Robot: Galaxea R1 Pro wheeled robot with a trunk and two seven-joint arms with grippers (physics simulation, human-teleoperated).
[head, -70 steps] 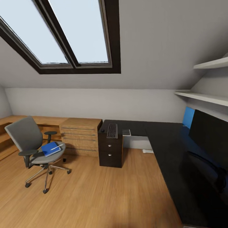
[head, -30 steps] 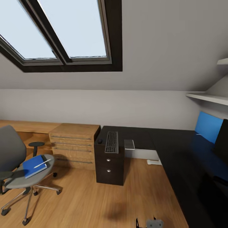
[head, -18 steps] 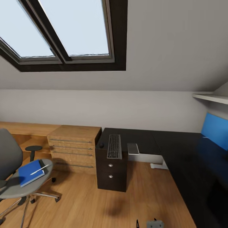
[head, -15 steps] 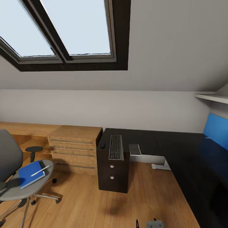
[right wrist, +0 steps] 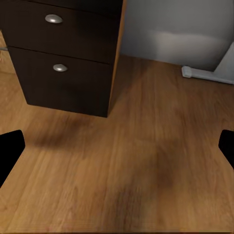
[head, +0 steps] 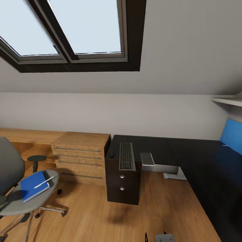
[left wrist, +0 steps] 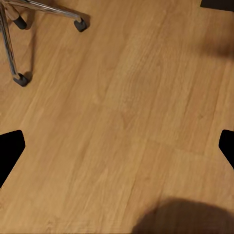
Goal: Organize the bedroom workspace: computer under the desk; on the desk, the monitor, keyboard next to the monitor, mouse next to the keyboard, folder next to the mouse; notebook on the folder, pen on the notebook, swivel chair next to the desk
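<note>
At the left of the head view stands the swivel chair (head: 13, 198), with the blue folder (head: 30, 186) on its seat and the white pen (head: 45, 182) lying across the folder. On the black desk (head: 198, 158), the keyboard (head: 126, 156) lies above the drawer unit (head: 122, 183). The mouse (head: 111, 155) is left of it and the grey notebook (head: 147, 158) right of it. The monitor and computer are out of view. My left gripper (left wrist: 117, 148) hangs open over bare floor near the chair's casters (left wrist: 80, 24). My right gripper (right wrist: 117, 146) is open above the floor in front of the drawers (right wrist: 60, 68).
A light wooden dresser (head: 80, 156) stands between chair and desk. A blue wall panel (head: 232, 136) and a white shelf (head: 228, 100) are at the right, and a skylight (head: 67, 30) overhead. The desk's white foot (right wrist: 204, 73) rests on the wood floor.
The head camera has come closer to the desk and turned slightly left, so the monitor has slid out of the picture. The chair, folder, pen and desk items lie as before.
</note>
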